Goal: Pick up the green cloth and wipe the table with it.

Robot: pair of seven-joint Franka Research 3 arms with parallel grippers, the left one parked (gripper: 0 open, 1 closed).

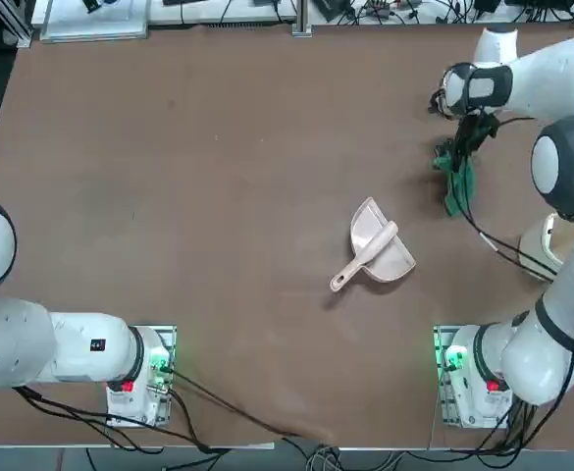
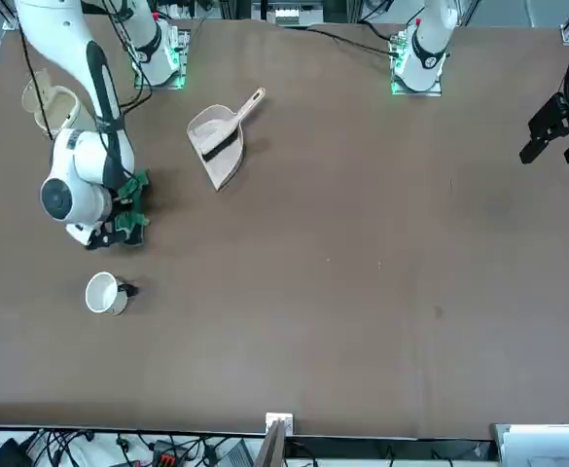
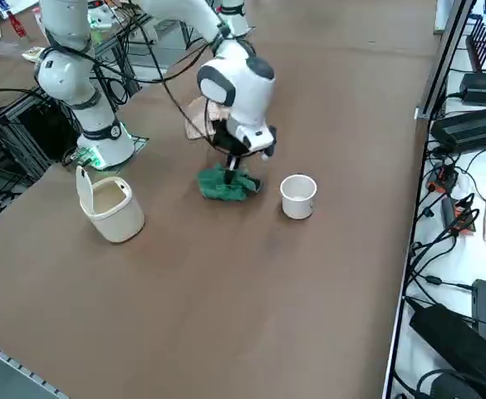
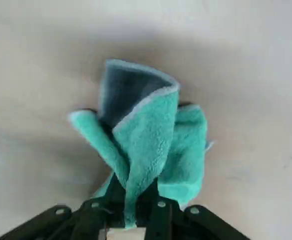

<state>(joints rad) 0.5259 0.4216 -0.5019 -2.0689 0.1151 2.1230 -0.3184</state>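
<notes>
The green cloth [image 4: 146, 135] is bunched up between my right gripper's fingers, and the gripper [image 4: 133, 212] is shut on it. In the top view the cloth [image 1: 456, 182] hangs from the gripper [image 1: 460, 147] at the table's far right side. From the side, the cloth [image 3: 224, 184] hangs in a bunch from the gripper just over the brown table [image 3: 326, 274]. In the front view the cloth [image 2: 133, 206] shows beside the wrist, and the fingers themselves are hidden by it.
A pink dustpan [image 1: 375, 250] lies near the table's middle right. A white cup [image 3: 298, 196] stands close beside the cloth. A cream handled container [image 3: 108, 206] sits near the right arm's base [image 1: 468, 368].
</notes>
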